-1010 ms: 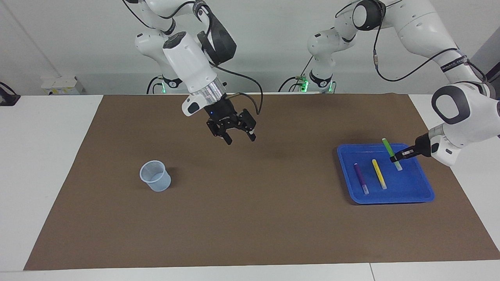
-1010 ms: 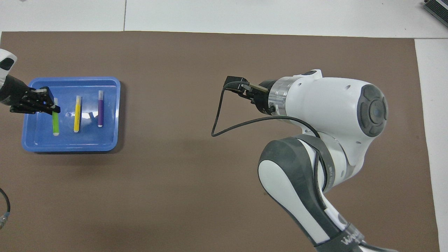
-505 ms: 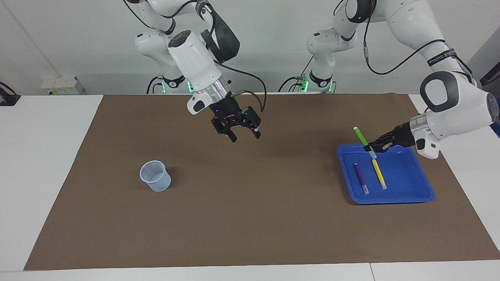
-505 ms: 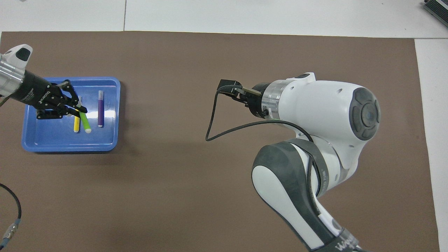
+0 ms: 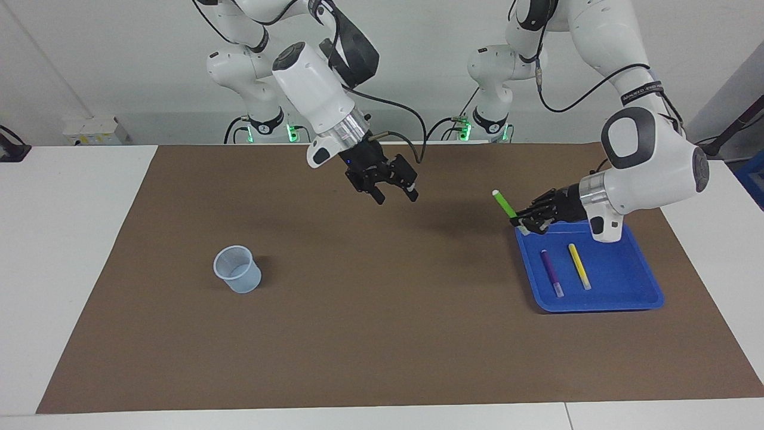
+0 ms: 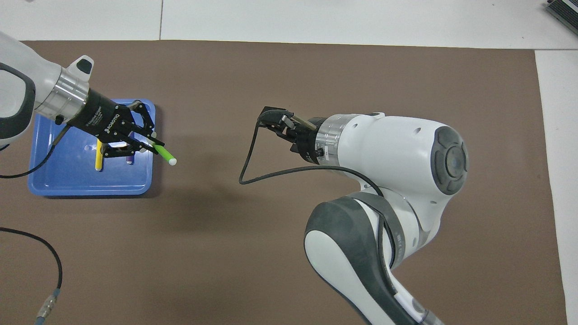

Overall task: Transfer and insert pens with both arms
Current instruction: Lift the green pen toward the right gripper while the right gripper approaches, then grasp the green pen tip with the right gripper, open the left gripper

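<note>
Handover step: left gripper (image 5: 521, 222) pinches green pen (image 5: 505, 205) over the tray's (image 5: 603, 301) 11 o'clock corner; right gripper (image 5: 395, 196), spread, probably must meet it.

two white jointed arms (image 5: 316, 89) with black joint bands, silver wrist rings, black cables and black grippers.

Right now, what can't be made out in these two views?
- Overhead view: the purple pen is mostly covered by the left gripper; only an end shows.
- Overhead view: the cup is out of sight under the right arm.
- Both views: where the jaws grip the green pen is hidden by the left gripper's links.
</note>
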Robot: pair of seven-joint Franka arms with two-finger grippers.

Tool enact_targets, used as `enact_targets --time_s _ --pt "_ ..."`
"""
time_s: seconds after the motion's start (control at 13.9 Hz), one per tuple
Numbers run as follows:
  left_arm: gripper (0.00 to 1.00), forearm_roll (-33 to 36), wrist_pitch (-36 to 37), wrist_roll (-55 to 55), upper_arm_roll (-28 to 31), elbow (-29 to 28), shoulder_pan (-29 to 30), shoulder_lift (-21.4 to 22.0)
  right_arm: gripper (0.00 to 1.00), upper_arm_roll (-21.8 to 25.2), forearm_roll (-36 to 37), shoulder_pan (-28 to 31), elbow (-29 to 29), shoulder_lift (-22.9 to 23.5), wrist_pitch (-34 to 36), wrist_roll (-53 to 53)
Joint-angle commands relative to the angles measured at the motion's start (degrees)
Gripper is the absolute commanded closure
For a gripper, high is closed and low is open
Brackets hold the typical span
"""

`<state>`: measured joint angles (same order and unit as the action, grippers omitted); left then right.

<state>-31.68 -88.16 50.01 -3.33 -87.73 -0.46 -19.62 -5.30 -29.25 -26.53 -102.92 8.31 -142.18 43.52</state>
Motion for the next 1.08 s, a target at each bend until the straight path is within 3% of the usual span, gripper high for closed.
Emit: enact_targets --time_s 0.0,0.22,0.65,1.01 --pt "1.00 -5.30 -3.58 4.82 0.86 -6.55 -1.47 3.52 0.00 -0.15 -1.51 -1.32 -0.09 0.39 -1.79 0.95" --pt "1.00 -11.64 -8.86 5.62 0.86 -14.13 -3.84 6.43 0.04 -0.15 -1.51 -2.38 -0.09 0.39 -1.70 3.83" --pt "1.00 -16.12 -13.26 15.10 0.86 -14.49 -7.54 6.44 0.11 -0.15 -1.33 -4.04 -0.18 0.57 -1.97 6.84" --pt "1.00 -19.90 -14.23 15.91 0.86 -13.79 -9.20 6.61 0.22 -0.06 -0.45 -5.11 -0.80 0.83 -1.26 6.23"
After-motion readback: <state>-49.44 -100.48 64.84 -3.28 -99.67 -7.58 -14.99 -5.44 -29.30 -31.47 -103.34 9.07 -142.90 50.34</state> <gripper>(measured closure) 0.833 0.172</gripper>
